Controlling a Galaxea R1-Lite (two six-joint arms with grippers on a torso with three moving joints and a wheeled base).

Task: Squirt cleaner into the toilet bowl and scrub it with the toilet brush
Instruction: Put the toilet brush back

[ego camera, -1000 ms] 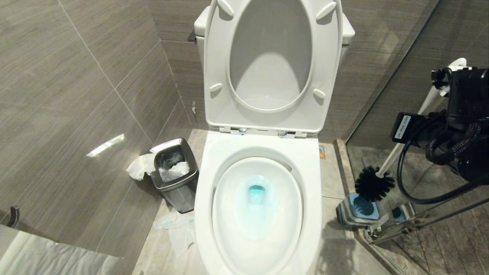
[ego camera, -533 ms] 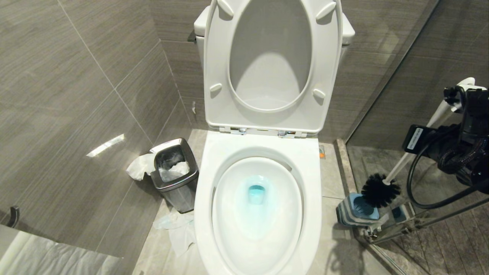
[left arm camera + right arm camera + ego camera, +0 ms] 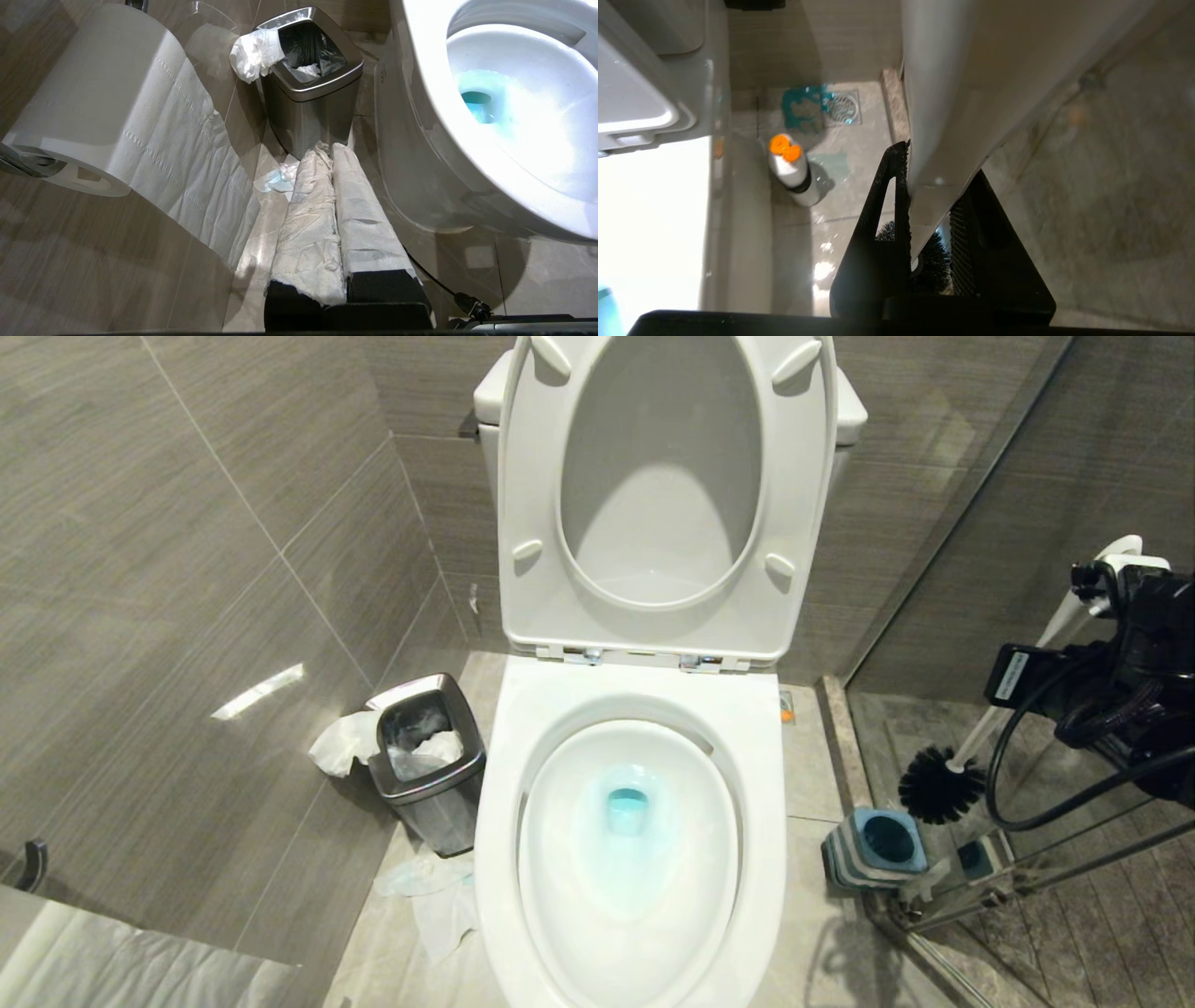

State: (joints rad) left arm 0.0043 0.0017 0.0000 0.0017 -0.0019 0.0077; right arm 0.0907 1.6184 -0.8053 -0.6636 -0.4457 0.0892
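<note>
Lifted clear of its holder [image 3: 876, 845] — toilet brush [image 3: 943, 784], right hand [image 3: 927, 196] clamped.

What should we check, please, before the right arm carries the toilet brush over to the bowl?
1. Grip: right hand clamps the toilet brush handle between its fingers: ok.
2. Brush out of its holder: bristle head hangs above and beside it, apart: ok.
3. Seat and lid up, toilet bowl open: ok.
4. Cleaner in the bowl: blue liquid in the water: ok.
5. Path from brush to bowl: nothing shows above the rim in the head view: ok.
6. Left hand shut, low beside the bowl near the waste bin, out of the way: ok.
</note>
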